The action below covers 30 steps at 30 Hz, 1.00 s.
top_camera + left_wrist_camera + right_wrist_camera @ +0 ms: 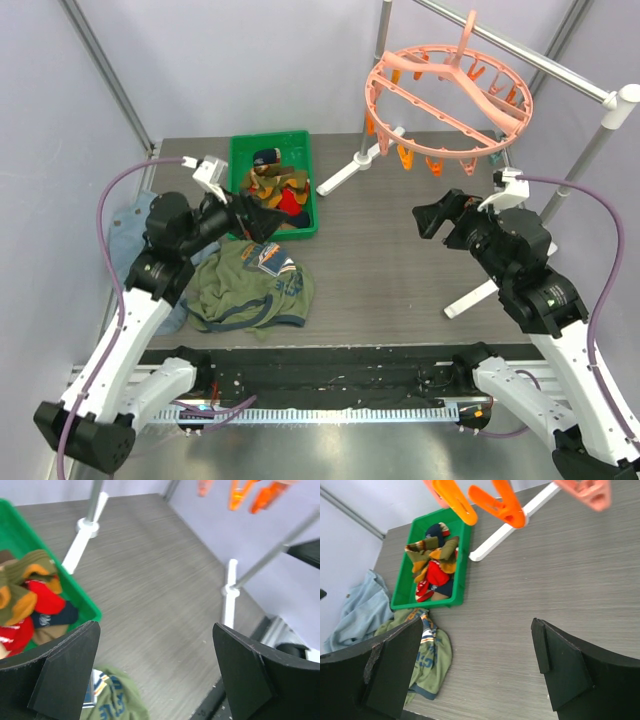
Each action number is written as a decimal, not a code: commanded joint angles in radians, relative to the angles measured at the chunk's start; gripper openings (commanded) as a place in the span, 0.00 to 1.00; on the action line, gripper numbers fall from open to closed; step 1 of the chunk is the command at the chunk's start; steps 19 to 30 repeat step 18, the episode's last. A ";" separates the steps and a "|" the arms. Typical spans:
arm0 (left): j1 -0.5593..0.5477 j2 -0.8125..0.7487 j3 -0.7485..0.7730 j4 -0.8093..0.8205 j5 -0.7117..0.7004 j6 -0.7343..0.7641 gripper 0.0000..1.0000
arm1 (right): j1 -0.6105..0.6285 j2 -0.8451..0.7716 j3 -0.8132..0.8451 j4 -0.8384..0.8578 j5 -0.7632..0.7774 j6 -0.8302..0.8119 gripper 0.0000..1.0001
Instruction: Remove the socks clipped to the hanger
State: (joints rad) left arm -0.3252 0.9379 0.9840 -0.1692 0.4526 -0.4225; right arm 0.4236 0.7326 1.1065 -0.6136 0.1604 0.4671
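The socks (277, 186) lie piled in a green bin (307, 185): olive with orange, red, navy and tan ones. The wrist views show the same socks (31, 599) (435, 566). The salmon-pink hanger (448, 95) hangs by its hook from the rail at the back right. Its orange clips (500, 505) dangle with nothing in them. My left gripper (256, 226) hovers at the bin's near edge, open and empty (157, 675). My right gripper (432, 220) is open and empty (480, 665), below the hanger's near side and clear of it.
An olive T-shirt (250, 290) lies in front of the bin, and a pale blue denim garment (125, 225) lies at the left. The white rail stand's feet (345, 172) (472, 298) rest on the table under the hanger.
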 commanded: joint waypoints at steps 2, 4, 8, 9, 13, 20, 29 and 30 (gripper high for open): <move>-0.002 -0.125 -0.090 0.129 0.089 -0.051 1.00 | 0.004 0.001 -0.042 0.158 -0.096 0.042 1.00; -0.002 -0.145 -0.093 0.122 0.092 -0.055 1.00 | 0.004 0.011 -0.045 0.184 -0.110 0.051 1.00; -0.002 -0.169 -0.099 0.108 0.090 -0.055 1.00 | 0.003 0.045 -0.034 0.195 -0.113 0.061 1.00; -0.002 -0.175 -0.102 0.108 0.086 -0.055 1.00 | 0.001 0.051 -0.033 0.199 -0.114 0.061 1.00; -0.002 -0.185 -0.102 0.106 0.087 -0.052 1.00 | 0.004 0.074 -0.040 0.224 -0.117 0.054 1.00; 0.000 -0.180 -0.096 0.106 0.090 -0.052 1.00 | 0.003 0.097 -0.028 0.230 -0.116 0.051 1.00; 0.000 -0.180 -0.096 0.106 0.090 -0.052 1.00 | 0.003 0.097 -0.028 0.230 -0.116 0.051 1.00; 0.000 -0.180 -0.096 0.106 0.090 -0.052 1.00 | 0.003 0.097 -0.028 0.230 -0.116 0.051 1.00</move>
